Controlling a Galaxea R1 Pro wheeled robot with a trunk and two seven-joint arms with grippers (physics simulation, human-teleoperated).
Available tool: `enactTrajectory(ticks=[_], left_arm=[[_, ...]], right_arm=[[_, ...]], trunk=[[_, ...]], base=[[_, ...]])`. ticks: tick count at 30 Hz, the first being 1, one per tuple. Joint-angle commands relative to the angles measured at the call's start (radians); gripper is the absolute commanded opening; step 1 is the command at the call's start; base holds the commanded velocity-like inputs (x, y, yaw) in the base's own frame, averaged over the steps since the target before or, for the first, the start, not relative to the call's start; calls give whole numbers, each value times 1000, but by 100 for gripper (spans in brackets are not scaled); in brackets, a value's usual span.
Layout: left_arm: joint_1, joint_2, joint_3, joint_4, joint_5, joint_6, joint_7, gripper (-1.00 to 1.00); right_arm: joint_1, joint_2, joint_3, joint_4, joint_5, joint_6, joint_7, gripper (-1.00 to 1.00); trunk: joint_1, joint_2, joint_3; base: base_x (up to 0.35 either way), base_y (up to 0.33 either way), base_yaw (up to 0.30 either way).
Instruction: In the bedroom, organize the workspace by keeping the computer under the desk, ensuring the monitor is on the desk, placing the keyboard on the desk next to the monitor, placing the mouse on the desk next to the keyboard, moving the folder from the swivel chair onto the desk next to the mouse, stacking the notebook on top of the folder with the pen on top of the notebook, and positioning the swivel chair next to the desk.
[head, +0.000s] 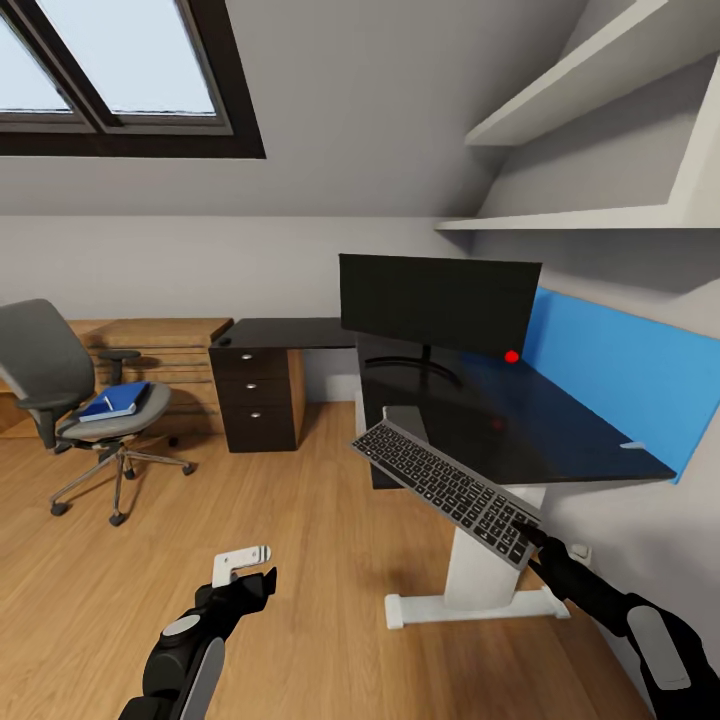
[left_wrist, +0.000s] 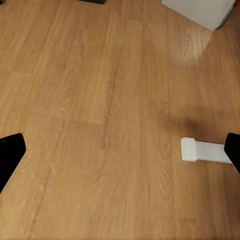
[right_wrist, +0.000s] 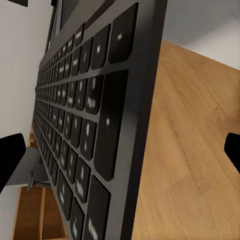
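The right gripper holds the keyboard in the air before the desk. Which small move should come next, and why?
Probably carry the keyboard forward and up over the desk, toward the monitor. The right gripper holds it by one end, tilted, in front of the desk's near edge and not over the black top, where the space before the monitor looks free.

Two black arms with pale grey panels; left tool (head: 245, 566) white-tipped.

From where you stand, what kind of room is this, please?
Probably an attic home office or study: a skylight sits in a sloped ceiling above wooden flooring. A glossy black desk carries a monitor, and a swivel chair stands nearby with a blue folder on its seat.
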Motion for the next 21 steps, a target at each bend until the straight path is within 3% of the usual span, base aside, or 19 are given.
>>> enactTrajectory(ticks=[1, 7, 15, 21], left_arm=[[-1, 0, -1, -1, 11, 3, 9, 100], [-1, 0, -1, -1, 11, 3, 9, 100], [-1, 0, -1, -1, 11, 3, 9, 100], [-1, 0, -1, -1, 10, 3, 9, 100]], right_arm=[[-1, 0, 1, 0, 0, 7, 3, -100], [-1, 0, 30, -1, 0, 7, 10, -100], [-1, 0, 35, -3, 0, 7, 44, -100], [-1, 1, 35, -6, 0, 5, 49, -100]], trunk=[[0, -1, -1], [0, -1, -1], [0, -1, -1], [-23, 41, 18]], base=[[0, 0, 0], [0, 0, 0], [0, 0, 0], [0, 0, 0]])
